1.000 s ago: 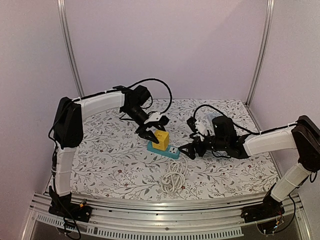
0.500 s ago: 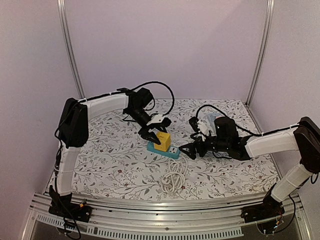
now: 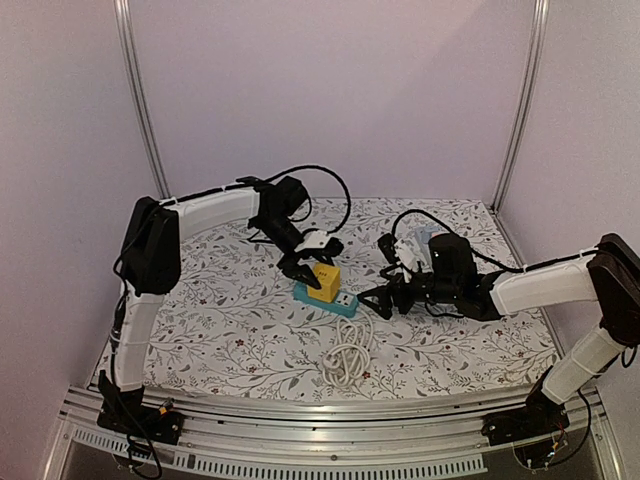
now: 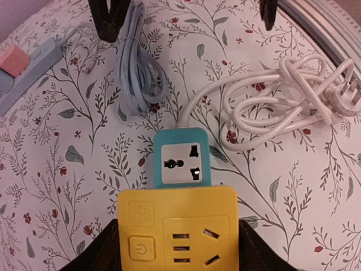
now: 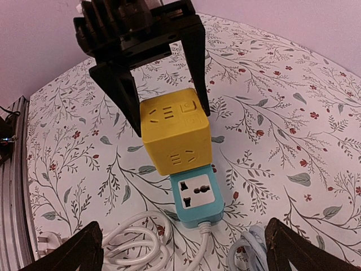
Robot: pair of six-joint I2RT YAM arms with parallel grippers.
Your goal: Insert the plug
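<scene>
Yellow cube plug [image 5: 175, 132] stands on the teal power strip [image 5: 197, 199], clamped on two sides by the left end effector [image 3: 308, 266]; the right end effector [image 3: 372, 302] hangs nearby, wide open, empty. Tilted pressing could jam the pins or slide the unheld strip.

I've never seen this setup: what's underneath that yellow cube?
The yellow cube, gripped by the left claw, sits on a teal power strip; one free socket shows beside it. The strip's part beneath, and any prongs, are covered.
</scene>
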